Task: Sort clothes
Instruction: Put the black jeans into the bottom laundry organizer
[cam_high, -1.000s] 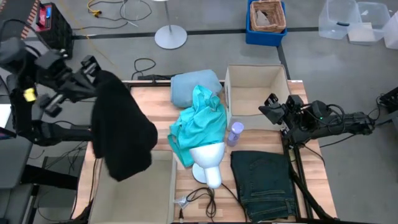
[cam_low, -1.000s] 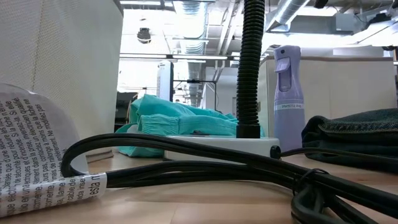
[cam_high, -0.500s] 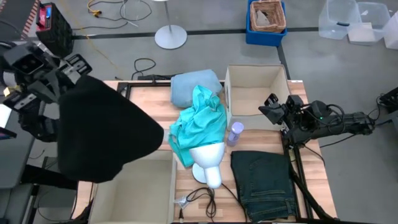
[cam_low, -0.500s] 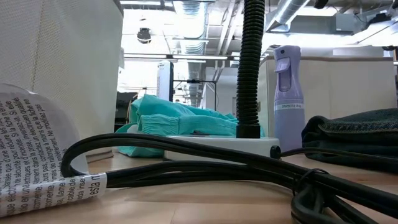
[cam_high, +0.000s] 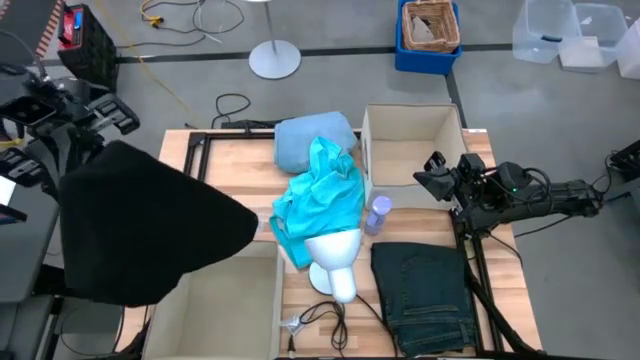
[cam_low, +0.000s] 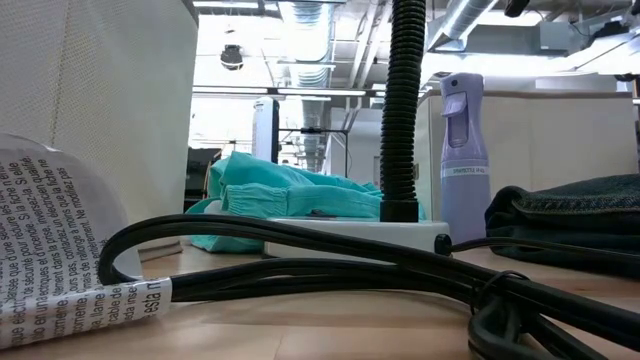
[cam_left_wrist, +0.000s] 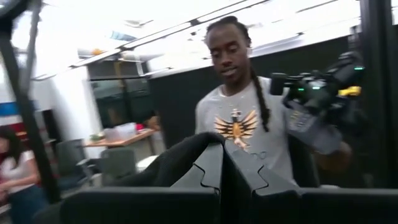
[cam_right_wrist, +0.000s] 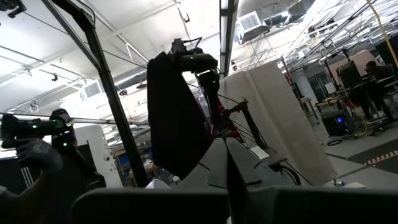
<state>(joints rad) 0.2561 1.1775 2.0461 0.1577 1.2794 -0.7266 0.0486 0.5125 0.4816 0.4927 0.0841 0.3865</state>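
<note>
My left gripper (cam_high: 108, 128) is raised high beyond the table's left edge, shut on the black garment (cam_high: 150, 230). The garment hangs spread below it and also shows in the right wrist view (cam_right_wrist: 177, 124). The teal shirt (cam_high: 320, 200) lies beside the white lamp at mid-table. The pale blue garment (cam_high: 312, 140) lies behind it at the far edge. The dark jeans (cam_high: 425, 290) lie folded at the near right. My right gripper (cam_high: 432, 172) is shut and empty by the right edge. My left gripper pinches a bunched fold of the black garment's upper part (cam_left_wrist: 186, 158) between its two shut fingers. How many layers it has, I cannot tell. The garment hangs below the gripper, lifted clear of the table, spread wide and slack.
An open cardboard box (cam_high: 415, 140) stands at the far right and another (cam_high: 215, 300) at the near left, partly under the hanging garment. A lilac spray bottle (cam_high: 378, 212) stands beside the white lamp. Cables (cam_high: 320, 320) lie at the near edge. A person holding a robot control device stands beyond the table.
My left gripper has gone up and toward the table's left edge, still shut on the black garment. The garment has swung out with it, risen and spread wider, and it hangs over the table's left side and the near-left box.
</note>
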